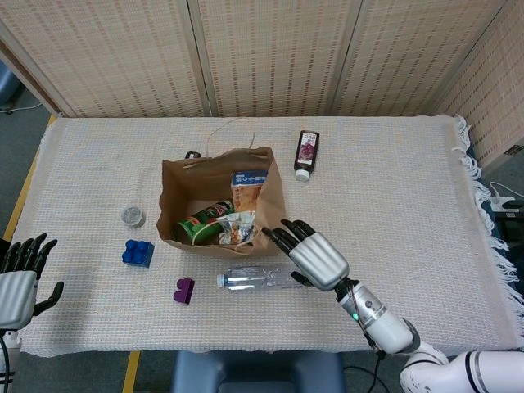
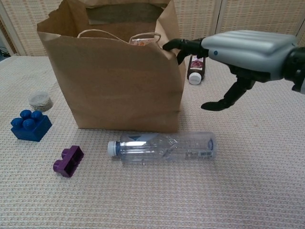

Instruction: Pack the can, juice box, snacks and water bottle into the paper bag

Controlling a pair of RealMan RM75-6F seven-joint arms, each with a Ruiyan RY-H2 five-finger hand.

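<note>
The brown paper bag [image 1: 182,190] [image 2: 114,81] stands open at mid-table. Inside it I see a juice box [image 1: 248,185], a green can [image 1: 199,228] and a snack packet [image 1: 235,235]. The clear water bottle [image 1: 260,278] [image 2: 162,147] lies on its side just in front of the bag, cap to the left. My right hand [image 1: 309,255] [image 2: 245,50] hovers above the bottle's right end, fingers spread and holding nothing, its fingertips [image 2: 172,45] at the bag's upper right corner. My left hand [image 1: 20,282] hangs open at the table's near left corner.
A dark small bottle [image 1: 305,153] [image 2: 195,70] lies behind the bag to the right. Left of the bag are a small round tin [image 1: 133,216] [image 2: 40,100], a blue brick [image 1: 137,252] [image 2: 29,125] and a purple brick [image 1: 184,290] [image 2: 68,160].
</note>
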